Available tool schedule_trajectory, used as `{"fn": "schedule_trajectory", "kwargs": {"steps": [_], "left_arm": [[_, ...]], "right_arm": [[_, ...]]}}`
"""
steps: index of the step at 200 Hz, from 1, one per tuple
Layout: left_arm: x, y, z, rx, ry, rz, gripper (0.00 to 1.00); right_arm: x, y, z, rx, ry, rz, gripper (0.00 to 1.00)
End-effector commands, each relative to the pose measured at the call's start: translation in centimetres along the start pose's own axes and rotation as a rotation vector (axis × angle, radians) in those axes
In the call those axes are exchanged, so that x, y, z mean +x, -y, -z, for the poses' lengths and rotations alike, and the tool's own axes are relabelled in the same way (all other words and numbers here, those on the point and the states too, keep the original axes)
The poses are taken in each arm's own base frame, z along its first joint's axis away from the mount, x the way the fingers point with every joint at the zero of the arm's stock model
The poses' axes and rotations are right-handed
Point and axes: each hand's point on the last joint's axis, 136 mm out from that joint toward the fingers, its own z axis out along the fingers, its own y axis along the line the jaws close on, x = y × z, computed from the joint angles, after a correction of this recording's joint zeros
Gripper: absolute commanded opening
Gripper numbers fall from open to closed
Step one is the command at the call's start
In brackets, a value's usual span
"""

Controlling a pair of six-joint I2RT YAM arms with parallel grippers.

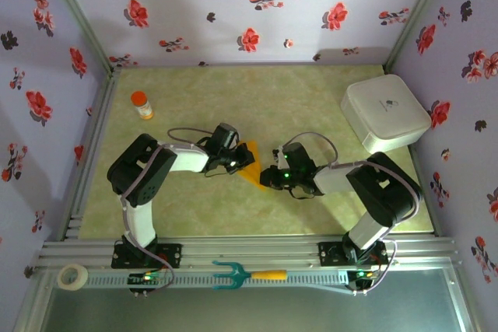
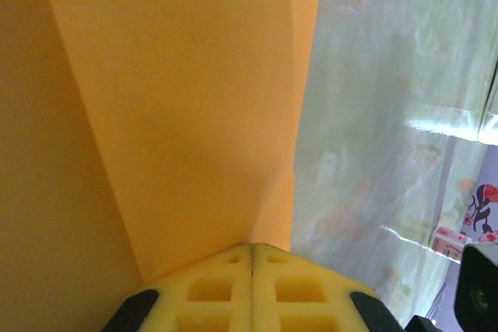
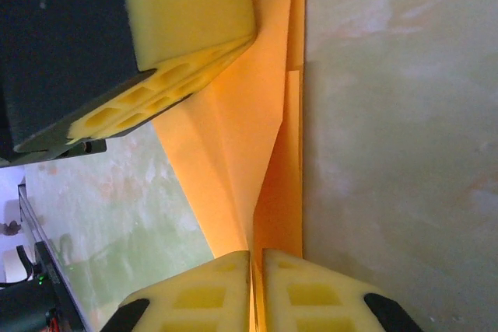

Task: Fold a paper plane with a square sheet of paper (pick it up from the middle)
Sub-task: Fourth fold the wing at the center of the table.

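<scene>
Centrally over the counter (image 1: pixel 233 99), the left pincer (image 2: pixel 250 260) is clamping the creased square sheet of paper (image 1: pixel 253 165) and the right pincer is slightly open around its edge; rearward, a white box (image 1: pixel 385 114) is sitting closed, contents hidden.

An orange-capped bottle (image 1: pixel 142 104) stands beyond and left of the left claw (image 1: pixel 236 158); a white box (image 1: pixel 385 113) sits beyond and right of the right claw (image 1: pixel 271 177). Nearer than both lie a teal fork (image 1: pixel 247 274) and a tape roll (image 1: pixel 73 276).

I'm watching the square sheet of paper (image 1: pixel 253 165) lying near the middle of the table (image 1: pixel 311 207). Plain orange-yellow, it is showing overlapping creased flaps with slanting edges and is tapering into a narrow triangle.
</scene>
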Motion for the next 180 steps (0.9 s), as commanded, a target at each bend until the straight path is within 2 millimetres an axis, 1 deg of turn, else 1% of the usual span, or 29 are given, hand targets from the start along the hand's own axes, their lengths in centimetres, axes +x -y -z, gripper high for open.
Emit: {"fn": "schedule_trajectory", "kwargs": {"steps": [1, 18, 61, 104, 135, 143, 156, 173, 180], "left_arm": [[0.7, -1.7, -0.4, -0.056, -0.024, 0.006, 0.06], [0.7, -1.6, -0.4, -0.053, -0.022, 0.005, 0.06], [0.7, -1.7, -0.4, -0.053, -0.022, 0.005, 0.06], [0.6, -1.6, -0.3, -0.052, -0.020, 0.007, 0.06], [0.6, -1.7, -0.3, -0.055, -0.018, 0.010, 0.06], [0.7, -1.7, -0.3, -0.055, -0.018, 0.011, 0.06], [0.6, -1.7, -0.3, -0.053, -0.017, 0.009, 0.06], [0.7, -1.7, -0.3, -0.052, -0.017, 0.011, 0.06], [0.6, -1.7, -0.3, -0.052, -0.017, 0.010, 0.06]], "right_arm": [[1.9, 1.7, 0.3, 0.061, -0.069, -0.038, 0.16], [1.9, 1.8, 0.6, 0.070, -0.068, -0.037, 0.19], [2.3, 2.5, 0.9, 0.109, -0.078, -0.037, 0.20], [2.8, 2.4, 0.6, 0.085, -0.101, -0.056, 0.09], [3.6, 3.1, 0.5, 0.095, -0.117, -0.097, 0.08], [3.7, 3.1, 0.4, 0.090, -0.115, -0.108, 0.08], [3.7, 3.2, 0.5, 0.089, -0.108, -0.115, 0.14], [3.6, 3.1, 0.7, 0.097, -0.102, -0.108, 0.17], [3.5, 3.0, 0.9, 0.100, -0.097, -0.103, 0.20]]}}
